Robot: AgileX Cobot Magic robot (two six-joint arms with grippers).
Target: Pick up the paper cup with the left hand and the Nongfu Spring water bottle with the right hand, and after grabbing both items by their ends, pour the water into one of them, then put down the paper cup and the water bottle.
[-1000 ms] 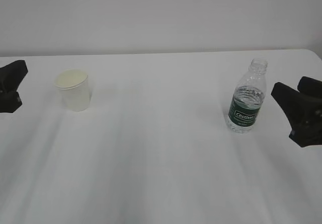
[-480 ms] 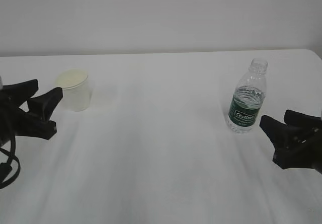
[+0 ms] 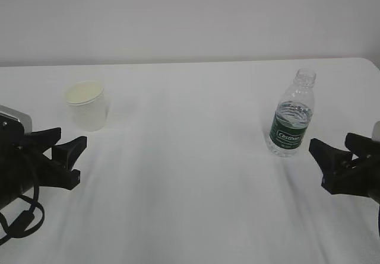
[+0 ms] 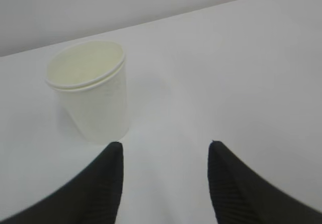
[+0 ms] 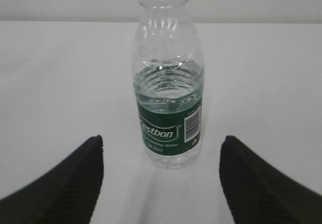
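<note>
Two grippers sit partly cut off at the table's [image 3: 190, 175] edges. The left hand [image 3: 70, 151], fingers apart and empty, faces the upright paper cup [image 3: 87, 105]; the right hand [image 3: 333, 157], spread wide, frames the standing C'estbon water bottle [image 3: 291, 121] untouched.

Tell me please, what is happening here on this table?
Two robot arms are approaching two things on a white table. The left end effector is open, just short of the upright paper cup. The right end effector is open before the standing water bottle. Nothing is held yet.
</note>
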